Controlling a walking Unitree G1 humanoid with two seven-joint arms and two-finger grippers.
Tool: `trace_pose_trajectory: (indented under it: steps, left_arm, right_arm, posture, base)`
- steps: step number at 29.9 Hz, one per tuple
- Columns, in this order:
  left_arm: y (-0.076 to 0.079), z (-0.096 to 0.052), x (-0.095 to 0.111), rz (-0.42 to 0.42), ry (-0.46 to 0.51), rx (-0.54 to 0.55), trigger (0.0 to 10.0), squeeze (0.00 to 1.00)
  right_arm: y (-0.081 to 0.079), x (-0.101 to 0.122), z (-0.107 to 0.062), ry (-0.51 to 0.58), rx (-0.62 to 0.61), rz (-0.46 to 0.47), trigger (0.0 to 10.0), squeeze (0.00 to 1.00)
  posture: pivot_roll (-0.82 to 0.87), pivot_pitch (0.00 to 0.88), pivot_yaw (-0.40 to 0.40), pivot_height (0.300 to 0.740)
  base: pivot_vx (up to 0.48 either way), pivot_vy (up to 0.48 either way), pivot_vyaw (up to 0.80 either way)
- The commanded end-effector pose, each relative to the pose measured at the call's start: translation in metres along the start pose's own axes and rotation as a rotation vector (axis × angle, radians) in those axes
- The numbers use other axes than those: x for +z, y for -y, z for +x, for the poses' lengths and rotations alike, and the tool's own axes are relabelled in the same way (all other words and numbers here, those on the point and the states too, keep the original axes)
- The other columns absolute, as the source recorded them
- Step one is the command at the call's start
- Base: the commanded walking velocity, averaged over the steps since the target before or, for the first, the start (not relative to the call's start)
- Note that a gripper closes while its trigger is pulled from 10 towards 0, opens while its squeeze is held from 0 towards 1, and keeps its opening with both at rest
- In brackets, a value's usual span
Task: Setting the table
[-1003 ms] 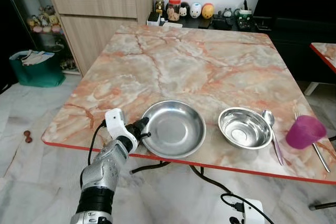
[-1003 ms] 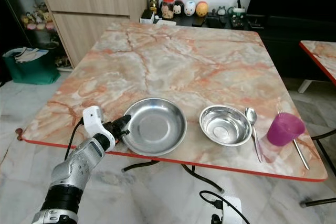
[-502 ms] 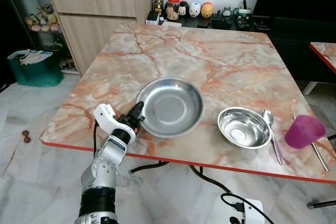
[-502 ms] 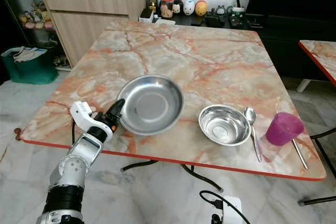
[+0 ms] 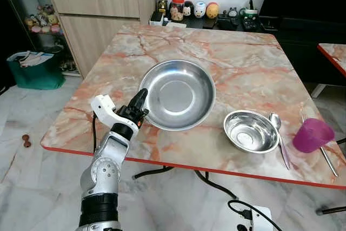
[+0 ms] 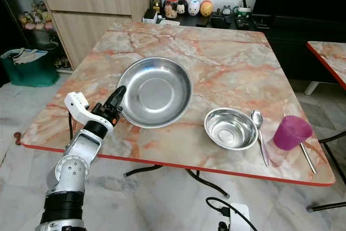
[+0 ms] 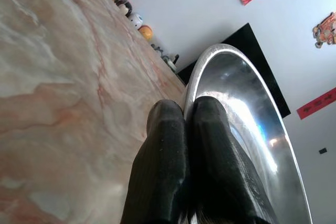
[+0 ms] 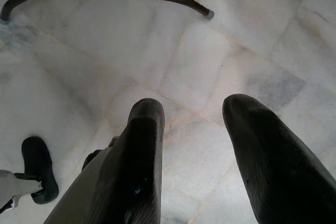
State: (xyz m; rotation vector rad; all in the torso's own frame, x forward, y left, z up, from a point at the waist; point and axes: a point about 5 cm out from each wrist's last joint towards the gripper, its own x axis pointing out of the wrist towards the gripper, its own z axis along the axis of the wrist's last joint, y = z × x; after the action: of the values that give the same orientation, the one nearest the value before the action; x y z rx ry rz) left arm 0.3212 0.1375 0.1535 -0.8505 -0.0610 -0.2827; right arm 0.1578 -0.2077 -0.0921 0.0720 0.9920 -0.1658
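Marble table [image 5: 227, 63] fills the room's middle, and the left gripper [image 5: 139, 105] pinches the left rim of the plate [image 5: 177, 94], fingers closed tight so the plate hangs tilted above the tabletop, clear of the bowl [image 5: 251, 131] further off to its right. Right gripper [image 8: 194, 145] hangs idle, fingers spread over floor.

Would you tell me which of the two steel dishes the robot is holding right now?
The wide, shallow steel plate, pinched at its rim by the left gripper and tilted up. The smaller, deeper steel bowl sits untouched beside the spoon.

Head cams downward over table [image 5: 243, 74]
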Motion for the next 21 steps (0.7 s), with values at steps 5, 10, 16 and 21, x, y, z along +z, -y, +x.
trace_pose_trajectory:
  steps: [5, 10, 16, 21]
  left_arm:
    - [0.012, 0.004, 0.004, 0.027, 0.024, -0.037, 10.0, 0.00]
    - [0.013, 0.004, 0.005, 0.032, 0.031, -0.037, 10.0, 0.00]
    - [0.025, 0.009, 0.016, 0.017, 0.070, -0.078, 10.0, 0.00]
    - [0.038, 0.014, 0.024, 0.017, 0.096, -0.119, 10.0, 0.00]
  right_arm:
    - [0.004, 0.003, 0.000, 0.015, -0.017, 0.013, 10.0, 0.00]
    - [0.004, 0.003, 0.000, 0.014, -0.018, 0.017, 10.0, 0.00]
    - [0.004, 0.003, 0.000, 0.012, -0.011, 0.030, 10.0, 0.00]
    - [0.003, 0.003, 0.000, 0.008, -0.004, 0.023, 10.0, 0.00]
  posture:
    - [0.07, 0.000, -0.065, 0.711]
    - [0.07, 0.000, -0.064, 0.711]
    - [0.07, 0.000, -0.065, 0.711]
    - [0.07, 0.000, -0.065, 0.711]
  base:
    - [0.000, -0.385, 0.00]
    - [0.000, -0.385, 0.00]
    - [0.000, -0.386, 0.00]
    - [0.000, -0.386, -0.44]
